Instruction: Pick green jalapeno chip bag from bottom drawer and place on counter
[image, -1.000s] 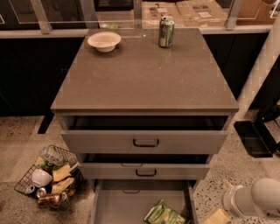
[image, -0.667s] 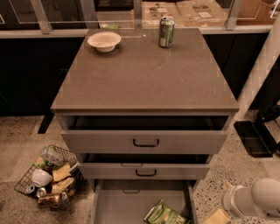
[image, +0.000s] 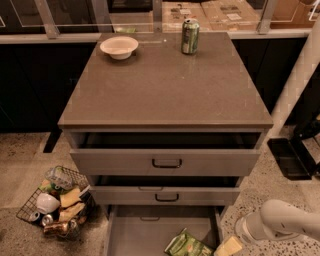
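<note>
- The bench (image: 165, 90) had a thin front edge that overhung three opened drawers, and a bowl (image: 119, 47) and a green soda can (image: 190, 36) stood well apart near its back edge, with the broad front of the top open
- The top drawer (image: 165, 162) and the middle drawer (image: 165, 196) were each pulled out a little; the bottom drawer (image: 135, 232) reached furthest forward, and its low side walls ran off the lower frame edge
- The left half of the bottom drawer showed bare grey floor
- A wire basket (image: 55, 202) of litter sat on the speckled floor near the bottom drawer's left wall, and a white slanting post (image: 300, 80) rose on the right
- The white arm (image: 292, 220) came in from the lower right corner, low and roughly level, pointing left
- The end effector (image: 227, 247) sat at the arm's tip beside the bottom drawer's right wall, partly cut off by the frame edge; whether it was released or clenched could not be told
- The green jalapeno chip bag (image: 189, 245) lay in the right front part of the bottom drawer, just left of the end effector; contact between them could not be told
</note>
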